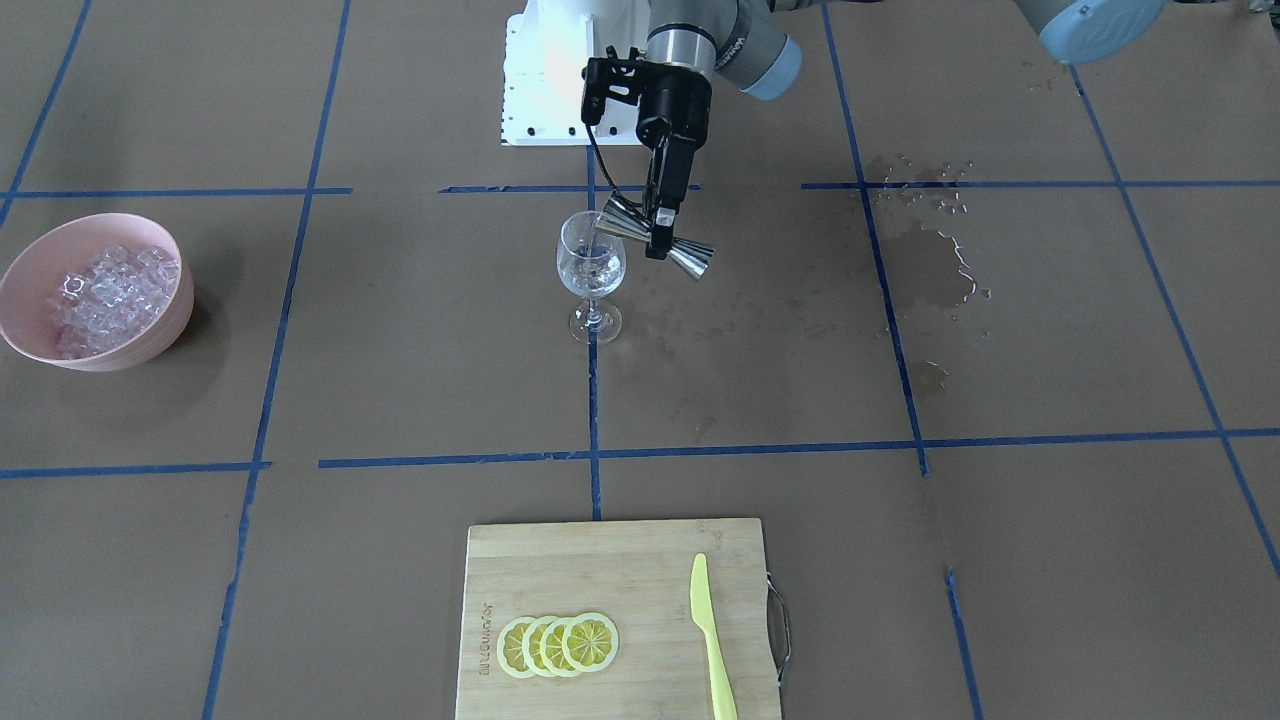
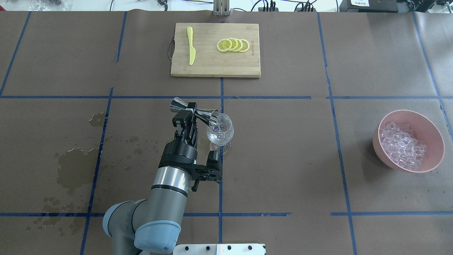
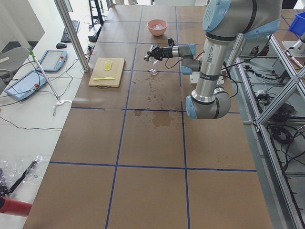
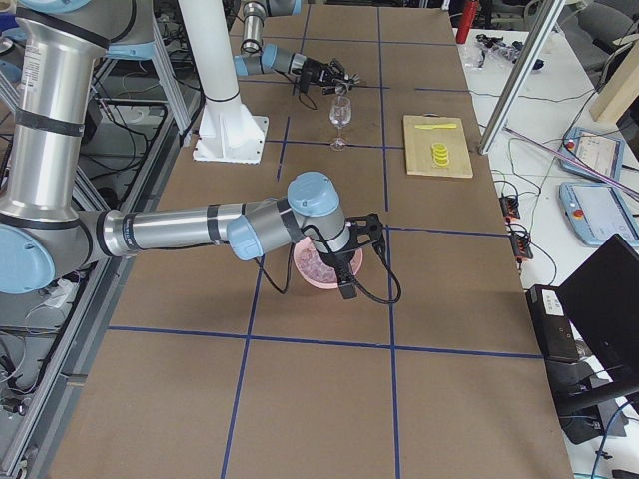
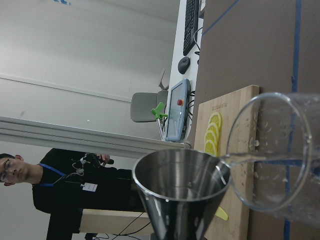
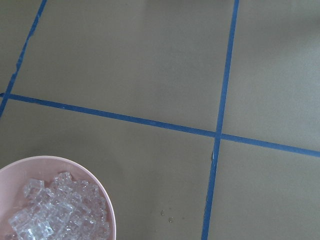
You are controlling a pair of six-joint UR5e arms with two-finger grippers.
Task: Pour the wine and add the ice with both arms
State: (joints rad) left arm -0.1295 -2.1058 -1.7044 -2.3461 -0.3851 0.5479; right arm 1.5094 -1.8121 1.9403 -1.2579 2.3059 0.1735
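Observation:
My left gripper (image 1: 660,238) is shut on the waist of a steel double-cone jigger (image 1: 690,255), also seen in the overhead view (image 2: 194,112). The jigger is tipped sideways with one mouth at the rim of a stemmed wine glass (image 1: 592,270) (image 2: 220,131). In the left wrist view a thin clear stream of wine (image 5: 240,159) runs from the jigger (image 5: 180,190) into the glass (image 5: 280,155). The ice (image 1: 110,295) (image 2: 405,145) fills a pink bowl (image 1: 160,340). My right gripper (image 4: 349,284) hangs by that bowl; I cannot tell its state.
A wooden cutting board (image 2: 212,67) at the far side carries lemon slices (image 2: 233,45) and a yellow knife (image 2: 191,49). Wet patches (image 2: 70,166) darken the paper on my left side. The white pedestal (image 1: 545,90) stands behind the glass.

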